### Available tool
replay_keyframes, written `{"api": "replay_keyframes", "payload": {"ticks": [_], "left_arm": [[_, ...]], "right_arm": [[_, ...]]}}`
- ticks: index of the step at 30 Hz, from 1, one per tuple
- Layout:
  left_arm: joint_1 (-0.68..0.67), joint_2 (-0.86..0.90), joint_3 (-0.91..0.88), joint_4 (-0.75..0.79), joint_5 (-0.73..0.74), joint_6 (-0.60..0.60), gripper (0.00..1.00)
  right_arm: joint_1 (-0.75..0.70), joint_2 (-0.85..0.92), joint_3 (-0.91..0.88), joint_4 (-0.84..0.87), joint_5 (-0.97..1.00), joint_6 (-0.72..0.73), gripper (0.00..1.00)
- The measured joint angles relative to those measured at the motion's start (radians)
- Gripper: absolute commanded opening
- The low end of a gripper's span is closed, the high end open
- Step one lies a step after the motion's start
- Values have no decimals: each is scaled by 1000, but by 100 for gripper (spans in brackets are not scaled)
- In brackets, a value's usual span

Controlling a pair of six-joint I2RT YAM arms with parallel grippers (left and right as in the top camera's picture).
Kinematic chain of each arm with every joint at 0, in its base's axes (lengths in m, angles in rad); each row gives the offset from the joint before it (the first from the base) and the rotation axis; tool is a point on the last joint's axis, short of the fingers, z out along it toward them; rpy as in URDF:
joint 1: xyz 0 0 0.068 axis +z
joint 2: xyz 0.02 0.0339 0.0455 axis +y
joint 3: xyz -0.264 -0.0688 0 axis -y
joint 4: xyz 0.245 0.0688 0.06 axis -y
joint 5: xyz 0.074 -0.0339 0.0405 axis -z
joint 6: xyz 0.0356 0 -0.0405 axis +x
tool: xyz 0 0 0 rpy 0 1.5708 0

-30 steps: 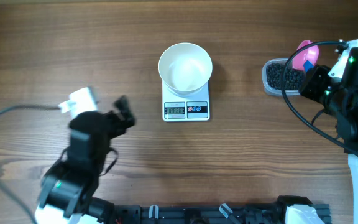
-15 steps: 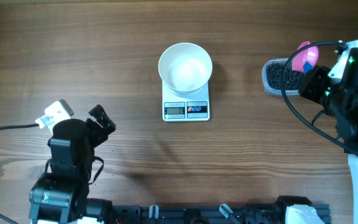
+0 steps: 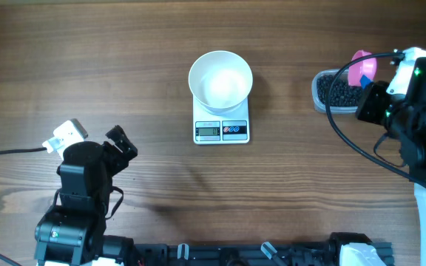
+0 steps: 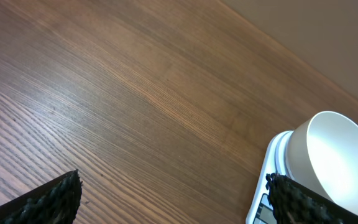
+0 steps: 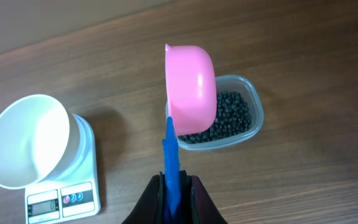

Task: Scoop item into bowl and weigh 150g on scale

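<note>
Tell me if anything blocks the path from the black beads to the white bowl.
Nothing visible does. Only bare table lies between the beads in their tub and the bowl on the scale. The right pincer holds the pink scoop by the tub.

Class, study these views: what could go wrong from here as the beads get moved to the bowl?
The scoop is held only by its thin blue handle in the right end effector; it could twist and spill beads. The bowl sits apart from the tub, so beads may drop on the table between.
</note>
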Motion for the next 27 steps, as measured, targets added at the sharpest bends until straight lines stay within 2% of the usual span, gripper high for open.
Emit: {"api": "replay_keyframes", "payload": {"ticks": [12,15,27], "left_arm": [[0,0,0,0,0,0,100],[0,0,0,0,0,0,100],[0,0,0,0,0,0,100]], "right_arm": [[0,0,0,-84,-4,45,4],[0,0,0,-98,-19,109,4],[0,0,0,-75,-61,514,4]]}}
